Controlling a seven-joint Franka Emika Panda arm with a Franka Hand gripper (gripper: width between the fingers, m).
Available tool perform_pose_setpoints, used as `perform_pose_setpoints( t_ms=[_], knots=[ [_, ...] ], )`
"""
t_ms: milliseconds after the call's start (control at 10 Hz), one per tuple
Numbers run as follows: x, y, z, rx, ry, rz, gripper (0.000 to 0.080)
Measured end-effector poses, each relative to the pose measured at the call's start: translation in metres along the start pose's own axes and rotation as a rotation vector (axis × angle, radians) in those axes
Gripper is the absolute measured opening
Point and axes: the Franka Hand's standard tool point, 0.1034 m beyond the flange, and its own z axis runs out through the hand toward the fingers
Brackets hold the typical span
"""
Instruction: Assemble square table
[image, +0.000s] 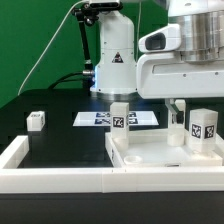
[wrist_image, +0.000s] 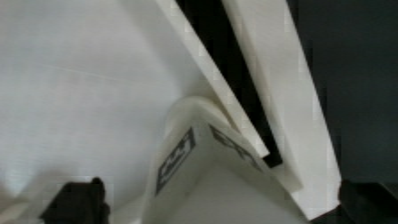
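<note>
The square table top (image: 160, 156) is a white tray with a raised rim, lying at the exterior view's right front. Three white tagged legs stand upright on it, one at its far left corner (image: 120, 115), one at its far side and one at its right (image: 203, 126). My gripper (image: 179, 108) hangs over the right-hand leg. In the wrist view my gripper (wrist_image: 222, 203) is open, and a tagged white leg (wrist_image: 210, 165) rises between the fingers (wrist_image: 80, 203) with a gap on each side. Behind that leg I see the top's flat face (wrist_image: 89, 90) and its rim (wrist_image: 267, 70).
Another loose leg (image: 36, 121) lies on the black worktop at the exterior view's left. The marker board (image: 95, 119) lies flat behind the tray. A low white wall (image: 50, 168) runs along the front and left. The arm's base (image: 113, 60) stands at the back.
</note>
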Motion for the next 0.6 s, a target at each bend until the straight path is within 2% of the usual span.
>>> perform_pose_setpoints(
  t_ms=[500,600],
  knots=[
    [0.0016,0.0031,0.0001,-0.01,0.006,-0.336,0.0649],
    [0.004,0.0009,0.0001,-0.024,0.041,-0.445,0.0649]
  ],
)
